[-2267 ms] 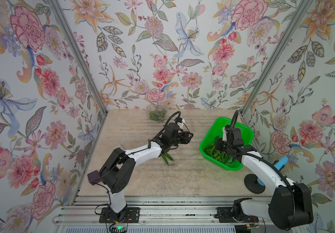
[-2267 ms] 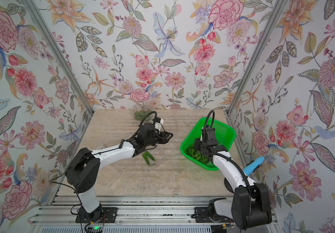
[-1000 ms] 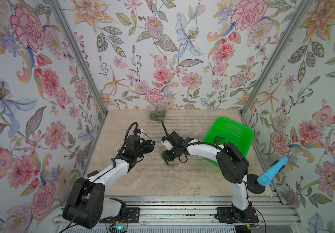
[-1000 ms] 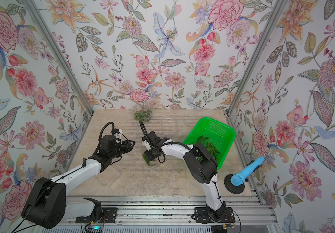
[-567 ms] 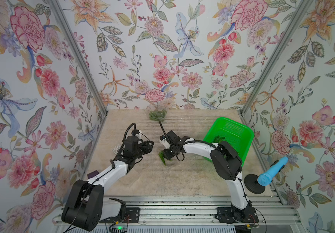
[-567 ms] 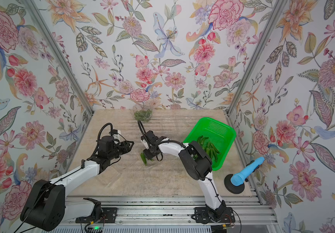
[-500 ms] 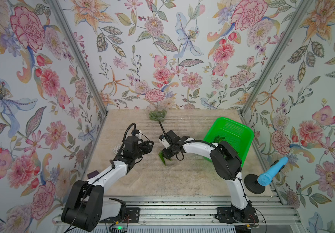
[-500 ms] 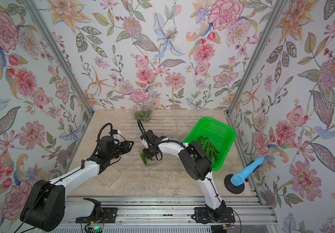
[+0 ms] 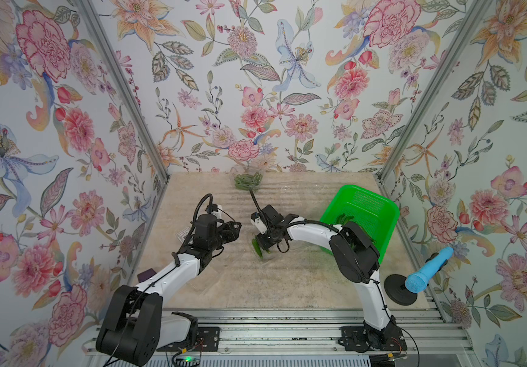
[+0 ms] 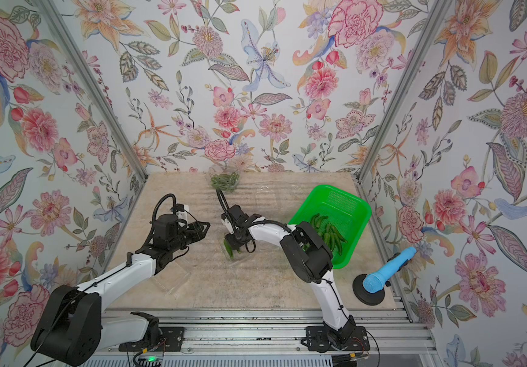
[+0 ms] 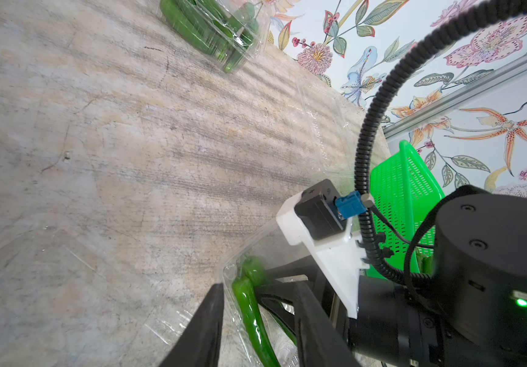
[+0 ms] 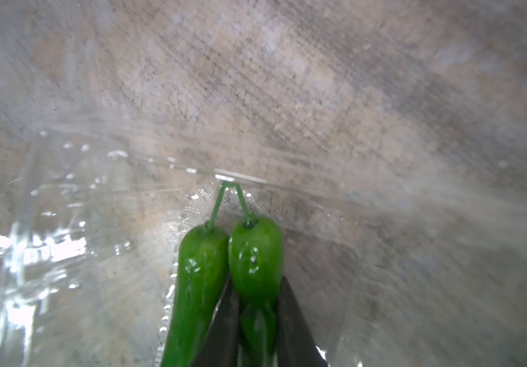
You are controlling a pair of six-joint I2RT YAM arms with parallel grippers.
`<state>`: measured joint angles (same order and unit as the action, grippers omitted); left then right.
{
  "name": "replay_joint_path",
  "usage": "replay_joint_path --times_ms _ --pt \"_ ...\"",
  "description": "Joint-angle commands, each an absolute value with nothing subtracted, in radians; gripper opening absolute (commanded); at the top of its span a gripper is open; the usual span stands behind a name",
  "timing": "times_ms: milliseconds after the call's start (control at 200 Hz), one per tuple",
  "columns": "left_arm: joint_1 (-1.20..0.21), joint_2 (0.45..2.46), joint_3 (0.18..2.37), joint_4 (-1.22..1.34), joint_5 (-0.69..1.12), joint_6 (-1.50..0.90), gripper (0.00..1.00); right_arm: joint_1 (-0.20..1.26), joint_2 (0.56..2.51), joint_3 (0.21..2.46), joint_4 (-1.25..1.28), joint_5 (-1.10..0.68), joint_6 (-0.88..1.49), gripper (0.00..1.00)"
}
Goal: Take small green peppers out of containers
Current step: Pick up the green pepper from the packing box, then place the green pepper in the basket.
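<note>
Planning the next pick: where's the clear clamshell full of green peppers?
In both top views the clear plastic clamshell of slim green peppers sits at the far edge of the table, by the floral back wall, left of the bright green perforated basket.

Worn tabletop [image 11: 128,143], far clear box [image 11: 249,50] packed with peppers [image 11: 189,28], green pepper [image 11: 249,305] in near clear box [image 11: 227,275], right arm [image 11: 494,270] over it, green basket [image 11: 398,190] behind.

A robotics lab test cell: flower-print panels [image 9: 255,95] wall a worn tabletop [image 9: 287,286] on three sides, aluminium posts [image 9: 122,95] stand at 10 and 2 o'clock, and two white-and-black robot arms [image 9: 173,276] are bolted to a metal rail [image 9: 271,332] at 6 o'clock.
</note>
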<state>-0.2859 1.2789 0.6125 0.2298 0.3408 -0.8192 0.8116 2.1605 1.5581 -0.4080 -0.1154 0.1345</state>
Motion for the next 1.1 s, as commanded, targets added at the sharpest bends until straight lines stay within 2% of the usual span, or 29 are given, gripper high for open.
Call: replay_joint_path --times_ms 0,245,445,615,751,851,916,1026,1096 --pt "-0.275 1.264 0.601 0.246 0.349 -0.813 0.39 0.799 2.064 1.514 -0.450 -0.088 0.135 0.08" --pt "-0.322 1.309 0.661 0.249 0.339 -0.809 0.39 0.720 1.733 1.360 -0.419 -0.045 0.175 0.08" --pt "-0.479 1.452 0.846 0.250 0.320 -0.797 0.40 0.487 1.472 1.168 -0.408 -0.038 0.215 0.09" --pt "-0.603 1.656 1.045 0.241 0.326 -0.789 0.39 0.248 1.386 1.023 -0.384 -0.101 0.232 0.10" --pt "-0.680 1.799 1.181 0.244 0.350 -0.798 0.38 0.128 1.408 0.947 -0.334 -0.145 0.229 0.09" --pt "-0.710 1.872 1.253 0.235 0.370 -0.801 0.38 0.092 1.449 0.930 -0.327 -0.145 0.231 0.21" --pt "-0.712 1.891 1.277 0.224 0.375 -0.800 0.38 0.091 1.455 0.927 -0.325 -0.150 0.224 0.43" --pt "-0.690 1.873 1.279 0.199 0.354 -0.780 0.39 0.095 1.428 0.941 -0.328 -0.163 0.213 0.56" --pt "-0.657 1.842 1.270 0.188 0.349 -0.768 0.39 0.103 1.400 0.959 -0.330 -0.167 0.199 0.59"
